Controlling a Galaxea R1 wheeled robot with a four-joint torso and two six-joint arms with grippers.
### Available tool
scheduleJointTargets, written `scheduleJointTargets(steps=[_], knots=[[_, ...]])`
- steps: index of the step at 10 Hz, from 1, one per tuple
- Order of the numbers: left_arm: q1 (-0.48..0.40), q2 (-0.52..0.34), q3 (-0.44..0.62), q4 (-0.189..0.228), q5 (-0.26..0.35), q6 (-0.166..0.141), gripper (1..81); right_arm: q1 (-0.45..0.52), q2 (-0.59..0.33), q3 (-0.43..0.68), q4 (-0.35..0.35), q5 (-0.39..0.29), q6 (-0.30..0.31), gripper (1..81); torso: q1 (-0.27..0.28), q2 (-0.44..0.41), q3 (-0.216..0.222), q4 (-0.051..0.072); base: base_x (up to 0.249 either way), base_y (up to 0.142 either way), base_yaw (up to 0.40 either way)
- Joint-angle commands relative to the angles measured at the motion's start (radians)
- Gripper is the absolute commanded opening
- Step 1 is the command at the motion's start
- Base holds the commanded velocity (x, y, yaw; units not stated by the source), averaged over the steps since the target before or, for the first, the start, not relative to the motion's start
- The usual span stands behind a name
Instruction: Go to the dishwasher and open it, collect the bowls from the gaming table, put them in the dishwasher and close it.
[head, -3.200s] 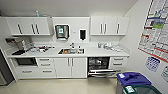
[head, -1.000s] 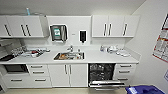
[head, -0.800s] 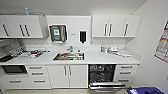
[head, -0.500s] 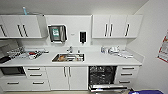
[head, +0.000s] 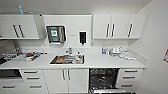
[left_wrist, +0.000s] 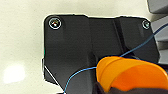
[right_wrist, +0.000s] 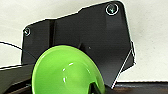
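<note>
Nearest you, the left jaws grip the orange bowl (left_wrist: 135, 73), the right jaws the green bowl (right_wrist: 66, 71). Over 3 seconds your kitchen view has closed in; the open dishwasher (head: 103, 78) now sits lower right, within approach.

My orange bowl (left_wrist: 132, 75) and green bowl (right_wrist: 66, 72) run off the frame edge; the dishwasher (head: 103, 80) racks blur darkly.
</note>
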Motion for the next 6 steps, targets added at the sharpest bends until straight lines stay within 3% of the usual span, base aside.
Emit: scheduleJointTargets(steps=[1, 6], knots=[[-0.046, 0.000, 0.001, 0.009, 0.050, 0.009, 1.0, 0.044, -0.009, 0.002, -0.007, -0.044, -0.003, 1.0, 0.000, 0.000, 0.000, 0.000, 0.171, -0.061, 0.000], [-0.046, -0.002, 0.001, 0.009, 0.050, 0.009, 1.0, 0.043, -0.009, 0.002, -0.007, -0.044, -0.003, 1.0, 0.002, 0.001, -0.001, 0.000, 0.171, -0.074, 0.000]])
